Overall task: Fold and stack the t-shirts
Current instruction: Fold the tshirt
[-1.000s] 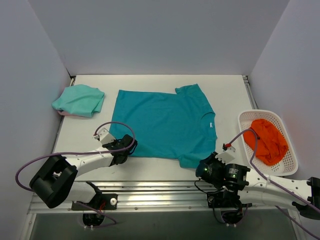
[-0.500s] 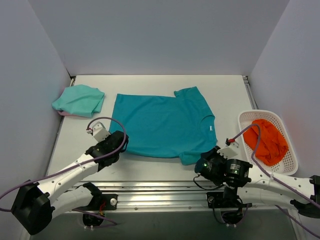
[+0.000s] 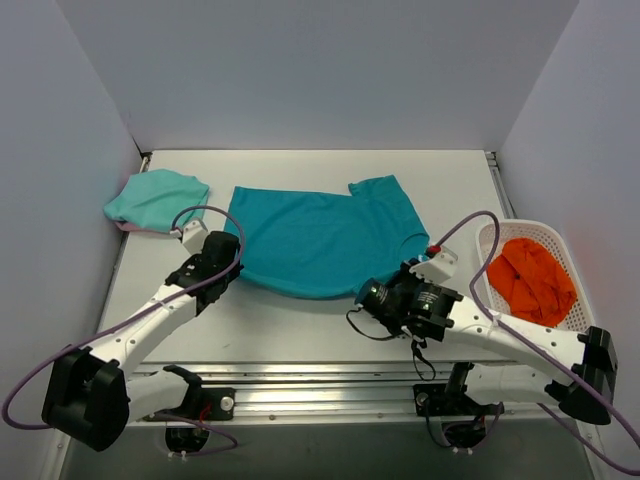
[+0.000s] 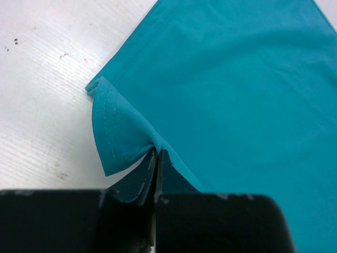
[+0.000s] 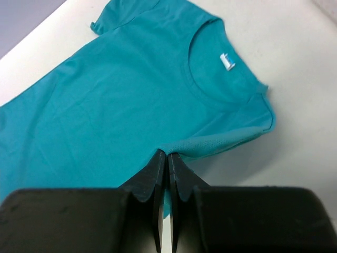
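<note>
The left gripper (image 4: 157, 153) clamps a hem corner of the deep teal crew-neck cloth t-shirt (image 3: 320, 235). The right gripper (image 5: 167, 154) pinches its sleeve edge.

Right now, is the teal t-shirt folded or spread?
Mostly spread: the teal t-shirt lies flat except its near edge, pinched up by the left hand and right hand.

The teal t-shirt (image 3: 320, 240) is matt knit cloth with a stitched hem. The table (image 4: 37, 95) is white, matt and finely streaked. The basket (image 3: 515, 227) is white perforated plastic. The left gripper (image 4: 157, 152) and right gripper (image 5: 167, 154) are black, matt and smooth.
</note>
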Controlling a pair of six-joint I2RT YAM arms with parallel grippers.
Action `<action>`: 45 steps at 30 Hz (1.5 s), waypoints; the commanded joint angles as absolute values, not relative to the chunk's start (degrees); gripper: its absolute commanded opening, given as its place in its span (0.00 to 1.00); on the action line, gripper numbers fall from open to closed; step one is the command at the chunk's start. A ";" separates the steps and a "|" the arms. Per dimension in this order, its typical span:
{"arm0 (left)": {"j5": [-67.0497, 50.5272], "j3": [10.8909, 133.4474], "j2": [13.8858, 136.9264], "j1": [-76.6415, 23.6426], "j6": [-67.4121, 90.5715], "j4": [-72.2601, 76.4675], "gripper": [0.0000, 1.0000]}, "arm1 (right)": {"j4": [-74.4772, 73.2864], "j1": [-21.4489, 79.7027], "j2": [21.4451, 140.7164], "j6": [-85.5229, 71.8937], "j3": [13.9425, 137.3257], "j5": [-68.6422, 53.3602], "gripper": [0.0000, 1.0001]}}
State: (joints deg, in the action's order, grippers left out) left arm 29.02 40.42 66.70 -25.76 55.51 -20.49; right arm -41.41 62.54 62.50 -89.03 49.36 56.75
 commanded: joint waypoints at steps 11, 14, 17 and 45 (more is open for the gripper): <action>22.94 46.93 75.14 -21.27 48.78 -11.96 0.02 | -16.80 40.52 71.09 -57.57 51.68 49.93 0.00; 20.92 47.72 78.57 -20.04 47.90 -9.50 0.02 | -14.15 38.32 74.35 -56.07 51.59 48.60 0.00; 19.00 49.48 83.22 -19.34 47.64 -7.65 0.02 | -10.91 36.65 79.08 -54.94 51.85 46.41 0.00; 10.64 64.68 104.77 -10.90 46.32 -6.76 0.94 | -16.25 23.03 112.58 -55.20 76.99 49.92 0.90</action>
